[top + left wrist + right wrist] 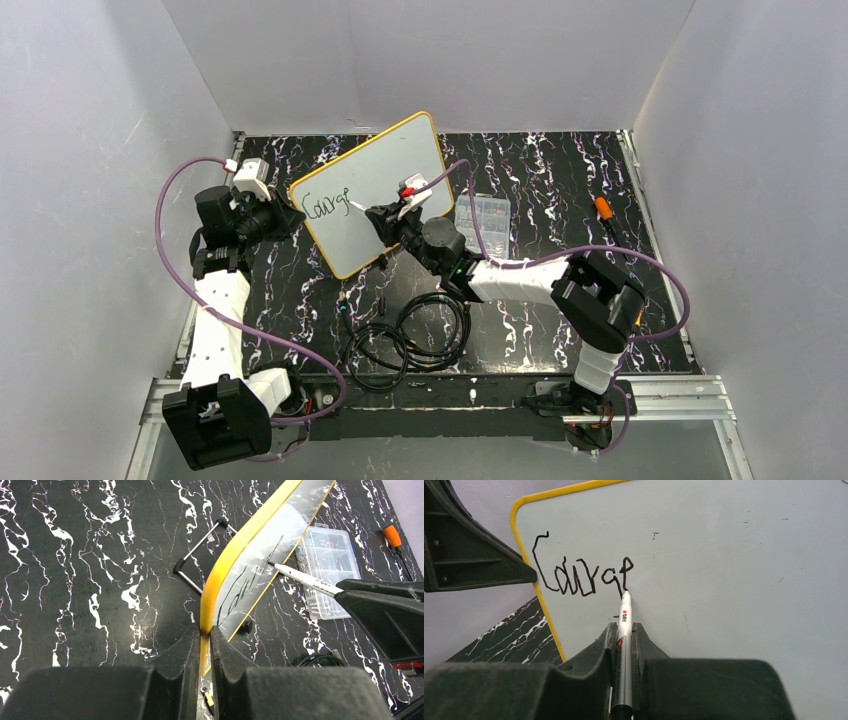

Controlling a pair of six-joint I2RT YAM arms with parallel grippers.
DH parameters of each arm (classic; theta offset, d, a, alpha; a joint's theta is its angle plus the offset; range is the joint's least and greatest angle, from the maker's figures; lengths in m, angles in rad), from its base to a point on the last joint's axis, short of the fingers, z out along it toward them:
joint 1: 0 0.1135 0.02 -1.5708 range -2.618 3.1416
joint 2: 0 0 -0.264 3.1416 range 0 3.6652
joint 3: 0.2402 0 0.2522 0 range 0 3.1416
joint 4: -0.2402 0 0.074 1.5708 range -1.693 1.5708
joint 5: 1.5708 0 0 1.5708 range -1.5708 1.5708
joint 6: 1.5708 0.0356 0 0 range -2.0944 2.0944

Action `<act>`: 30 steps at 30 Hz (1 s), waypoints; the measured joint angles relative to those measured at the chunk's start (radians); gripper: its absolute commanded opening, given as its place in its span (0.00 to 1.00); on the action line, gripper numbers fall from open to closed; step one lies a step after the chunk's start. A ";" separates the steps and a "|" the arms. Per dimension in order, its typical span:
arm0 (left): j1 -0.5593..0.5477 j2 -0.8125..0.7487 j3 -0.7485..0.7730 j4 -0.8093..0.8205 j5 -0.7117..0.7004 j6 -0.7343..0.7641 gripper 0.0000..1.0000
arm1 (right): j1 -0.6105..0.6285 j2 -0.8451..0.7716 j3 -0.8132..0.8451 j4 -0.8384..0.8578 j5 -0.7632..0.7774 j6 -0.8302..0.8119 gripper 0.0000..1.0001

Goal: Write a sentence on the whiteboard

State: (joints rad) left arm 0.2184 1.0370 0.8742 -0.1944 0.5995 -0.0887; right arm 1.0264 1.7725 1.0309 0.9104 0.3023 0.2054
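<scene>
Right wrist view: the right hand is pinched narrow on a slim silver-and-white marker. The marker's tip touches the smooth white whiteboard at the end of the sentence, one wobbly dark word reading roughly "Courage". The thin board has a glossy yellow rim and rounded corners. It stands tilted on the black, white-veined tabletop, its left edge clamped in the left hand. A clear compartmented plastic box lies near its right side.

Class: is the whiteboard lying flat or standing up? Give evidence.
Standing up: seen edge-on, the whiteboard rises from the table, its yellow rim pinched in the left gripper.
</scene>
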 measured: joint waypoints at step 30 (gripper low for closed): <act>0.000 -0.002 0.000 0.001 0.014 -0.001 0.00 | -0.043 -0.119 -0.039 -0.042 0.035 -0.106 0.01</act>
State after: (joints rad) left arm 0.2184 1.0355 0.8742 -0.1936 0.6136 -0.0898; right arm 0.9836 1.6539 0.9916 0.8680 0.3378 0.0998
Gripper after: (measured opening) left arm 0.092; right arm 0.198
